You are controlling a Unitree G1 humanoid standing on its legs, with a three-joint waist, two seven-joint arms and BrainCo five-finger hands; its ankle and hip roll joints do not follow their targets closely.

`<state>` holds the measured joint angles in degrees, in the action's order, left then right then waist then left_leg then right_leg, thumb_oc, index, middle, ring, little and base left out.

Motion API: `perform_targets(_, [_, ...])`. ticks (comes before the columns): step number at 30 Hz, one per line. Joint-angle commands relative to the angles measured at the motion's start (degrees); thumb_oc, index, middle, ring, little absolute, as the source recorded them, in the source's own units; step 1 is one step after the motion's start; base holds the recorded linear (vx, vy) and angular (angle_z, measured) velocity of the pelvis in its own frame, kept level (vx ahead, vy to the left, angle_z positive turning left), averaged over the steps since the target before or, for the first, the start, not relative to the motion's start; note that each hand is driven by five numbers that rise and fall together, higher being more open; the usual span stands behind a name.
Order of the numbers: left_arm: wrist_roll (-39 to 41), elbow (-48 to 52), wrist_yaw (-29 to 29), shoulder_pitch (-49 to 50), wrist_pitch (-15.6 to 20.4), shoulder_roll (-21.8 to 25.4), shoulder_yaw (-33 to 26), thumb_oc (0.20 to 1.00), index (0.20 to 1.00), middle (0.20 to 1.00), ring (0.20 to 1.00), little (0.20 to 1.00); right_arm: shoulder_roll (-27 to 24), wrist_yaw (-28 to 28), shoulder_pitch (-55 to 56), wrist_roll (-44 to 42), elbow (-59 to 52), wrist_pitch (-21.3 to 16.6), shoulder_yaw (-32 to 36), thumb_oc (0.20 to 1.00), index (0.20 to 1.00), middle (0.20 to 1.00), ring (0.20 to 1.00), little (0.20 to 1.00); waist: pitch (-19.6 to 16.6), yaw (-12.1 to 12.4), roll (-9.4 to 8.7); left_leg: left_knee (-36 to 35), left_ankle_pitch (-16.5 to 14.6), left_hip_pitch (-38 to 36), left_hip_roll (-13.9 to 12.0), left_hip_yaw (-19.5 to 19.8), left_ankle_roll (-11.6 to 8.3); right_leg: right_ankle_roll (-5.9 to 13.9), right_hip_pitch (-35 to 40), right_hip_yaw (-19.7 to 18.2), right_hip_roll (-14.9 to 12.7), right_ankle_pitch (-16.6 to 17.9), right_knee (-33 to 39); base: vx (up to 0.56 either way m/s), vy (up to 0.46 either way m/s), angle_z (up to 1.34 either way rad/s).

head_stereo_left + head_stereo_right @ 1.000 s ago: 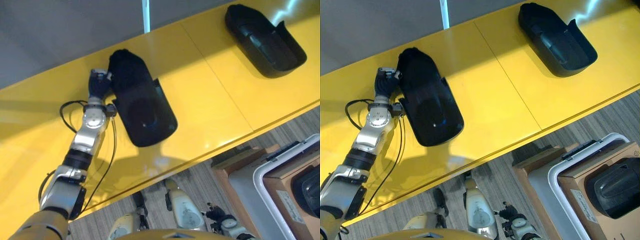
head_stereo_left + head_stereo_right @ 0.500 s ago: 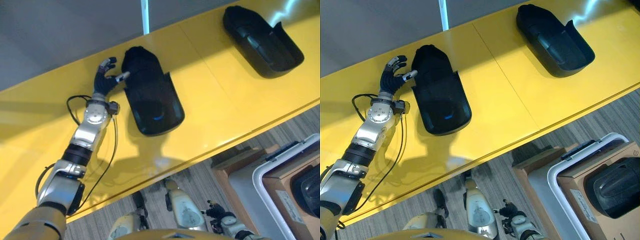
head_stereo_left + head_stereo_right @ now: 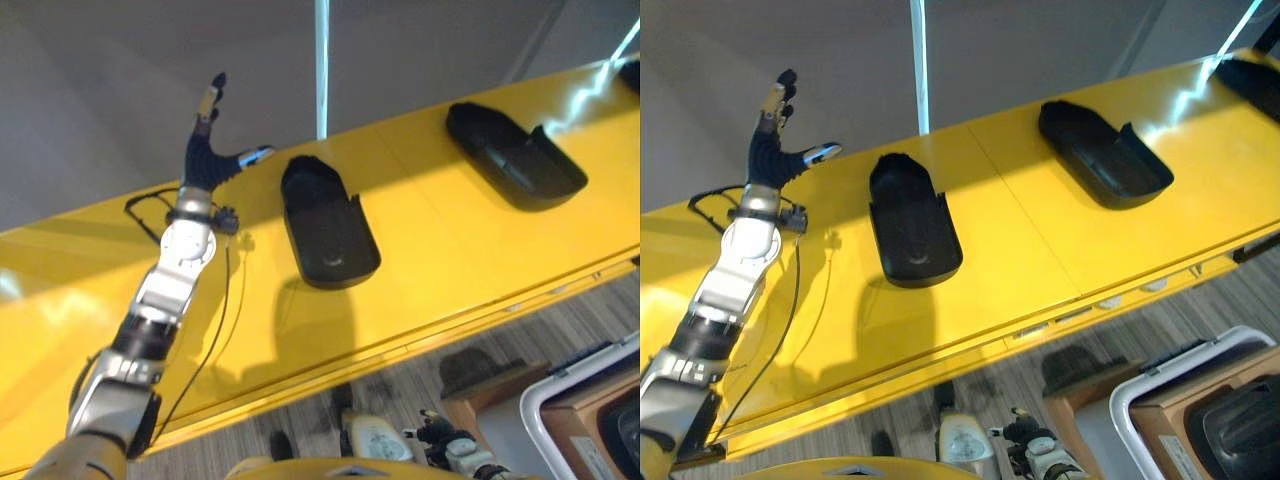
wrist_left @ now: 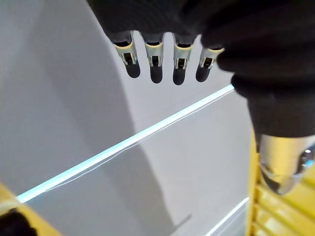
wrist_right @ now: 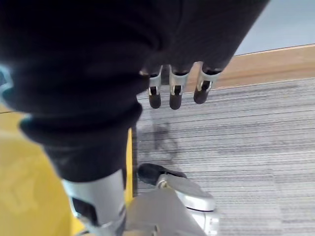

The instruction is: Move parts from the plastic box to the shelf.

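Your left hand (image 3: 205, 150) is raised above the shelf (image 3: 430, 250) with fingers straight and spread, holding nothing. One black part (image 3: 325, 225) lies on the shelf just beside the thumb; a second part (image 3: 515, 155) sits well apart. Your right hand (image 5: 147, 54) hangs over the floor (image 5: 236, 137), fingers relaxed, empty.

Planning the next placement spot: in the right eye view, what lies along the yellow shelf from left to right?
Left hand, raised and open, holding nothing → black part near the hand → second black part → dark part at the far right edge of the yellow shelf, cut off.
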<state>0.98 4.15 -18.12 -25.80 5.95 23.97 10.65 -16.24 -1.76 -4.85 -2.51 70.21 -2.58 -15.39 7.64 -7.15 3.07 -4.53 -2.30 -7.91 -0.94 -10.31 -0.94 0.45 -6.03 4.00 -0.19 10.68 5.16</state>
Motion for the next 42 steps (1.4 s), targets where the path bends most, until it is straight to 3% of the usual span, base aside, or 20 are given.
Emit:
perform_targets(1, [1.58, 2.01, 1.95, 3.55, 7.27, 2.09, -2.37, 1.0, 1.0, 1.0, 1.0, 1.0, 2.37, 0.06, 1.52, -1.34, 2.66, -1.73, 0.4, 1.0, 1.0, 1.0, 1.0, 1.0, -4.2, 0.78, -1.55, -0.47, -0.17, 2.31, -3.84, 3.88, -2.63, 5.32, 8.42, 0.02, -3.41, -11.06, -0.16, 0.04, 0.022, 0.11])
perform_targets(2, [2.43, 4.16, 4.41, 6.49, 7.84, 3.31, -2.41, 1.0, 1.0, 1.0, 1.0, 1.0, 2.35, 0.05, 1.71, -1.39, 2.63, -1.86, 0.74, 1.0, 1.0, 1.0, 1.0, 1.0, -4.66, 1.13, -1.66, -0.47, -0.37, 1.76, -3.83, 4.05, -2.56, 5.38, 9.11, 0.21, -3.53, -11.2, -0.16, 0.04, 0.028, 0.1])
perform_targets(3, [3.68, 5.95, 6.24, 8.95, 8.73, 4.42, -2.6, 0.768, 0.768, 0.768, 0.768, 0.768, 2.28, 0.11, 1.64, -1.51, 2.65, -1.96, 1.32, 1.0, 1.0, 1.0, 1.0, 1.0, -5.02, 1.5, -1.71, -0.42, -0.55, 1.38, -3.81, 4.14, -2.52, 5.38, 9.59, 0.38, -3.62, -11.22, -0.16, 0.05, 0.035, 0.11])
perform_targets(4, [5.35, 8.84, 8.36, 12.07, 9.39, 5.63, -3.28, 0.2, 0.2, 0.2, 0.2, 0.2, 2.44, 0.26, 1.78, -1.55, 2.65, -1.98, 1.48, 1.0, 1.0, 1.0, 1.0, 1.0, -5.36, 1.68, -1.87, -0.42, -0.78, 0.89, -3.81, 4.21, -2.49, 5.44, 10.1, 0.45, -3.73, -11.27, -0.16, 0.05, 0.048, 0.14])
perform_targets(7, [13.42, 14.31, 14.64, 19.07, 11.79, 8.0, -3.73, 0.2, 0.2, 0.2, 0.2, 0.2, 2.55, 1.09, 1.74, -0.76, 1.97, -2.29, 1.27, 1.0, 1.0, 1.0, 1.0, 1.0, -5.93, 2.7, -2.27, -0.18, -1.3, 0.06, -3.74, 4.36, -2.27, 5.68, 10.98, 0.72, -3.96, -11.3, -0.34, 0.03, 0.058, 0.12])
perform_targets(9, [21.62, 15.78, 18.83, 21.0, 12.13, 7.06, -2.13, 0.2, 0.2, 0.2, 0.2, 0.2, 3.0, 1.69, 1.71, 1.3, 1.75, -2.24, -0.72, 1.0, 1.0, 1.0, 1.0, 1.0, -5.76, 2.91, -2.87, 0.06, -1.45, -0.12, -3.65, 4.55, -2.02, 5.79, 11.11, 0.79, -4.15, -11.34, -0.82, -0.01, 0.063, 0.1])
perform_targets(15, [27.51, 19.33, 28.11, 23.58, 10.22, 10.03, 7.21, 0.2, 0.2, 0.2, 0.2, 0.2, 4.44, 0.82, 1.44, 9.1, -0.36, -3.07, -6.33, 1.0, 1.0, 1.0, 1.0, 1.0, -4.8, 3.38, -4.43, -0.28, -1.95, -0.33, -3.08, 5.32, -1.28, 6.4, 11.23, 1.12, -4.93, -11.4, -1.77, -0.01, 0.042, 0.02])
perform_targets(19, [27.22, 17.82, 29.55, 24.53, 8.27, 11.04, 12.42, 0.2, 0.2, 0.2, 0.2, 0.2, 5.08, -1.22, -0.28, 12.14, -1.56, -3.0, -8.26, 1.0, 1.0, 1.0, 1.0, 1.0, -3.53, 3.67, -4.86, -0.47, -1.72, 0.85, -2.8, 5.57, -0.95, 6.71, 9.96, 1.0, -5.23, -10.81, -1.91, -0.04, 0.029, 0.08])
perform_targets(27, [28.51, 5.79, 29.64, 20.54, 6.19, 6.17, 20.72, 0.2, 0.2, 0.2, 0.2, 0.2, 5.78, -1.97, -1.44, 11.72, -3.16, -3.14, -11.4, 1.0, 1.0, 1.0, 1.0, 1.0, -0.98, 2.4, -5.37, -0.47, -0.99, 4.4, -2.48, 5.09, -0.91, 6.73, 6.59, -0.38, -5.22, -9.37, -0.84, -0.04, 0.01, -0.05])
perform_targets(29, [27.08, 1.17, 28.51, 15.78, 6.11, 3.7, 23.42, 0.2, 0.2, 0.2, 0.2, 0.2, 5.87, -2.25, -1.63, 11.27, -3.79, -3.11, -12.32, 1.0, 1.0, 1.0, 1.0, 1.0, -0.09, 1.4, -5.42, -0.47, -0.48, 6.15, -2.46, 4.8, -1.07, 6.64, 4.68, -0.81, -5.04, -8.8, -0.58, -0.07, -0.002, -0.15])
perform_targets(42, [24.91, -11.71, 24.71, 1.64, 6.95, -5.34, 28.37, 0.2, 0.2, 0.2, 0.2, 0.2, 4.99, -3.17, -1.58, 8.17, -3.67, -2.9, -12.73, 1.0, 1.0, 1.0, 1.0, 1.0, 0.72, -2.15, -5.13, -0.47, 0.02, 8.94, -2.86, 2.89, -1.45, 6.52, 0.63, -3.09, -4.3, -7.92, -0.16, -0.01, -0.015, -0.15])
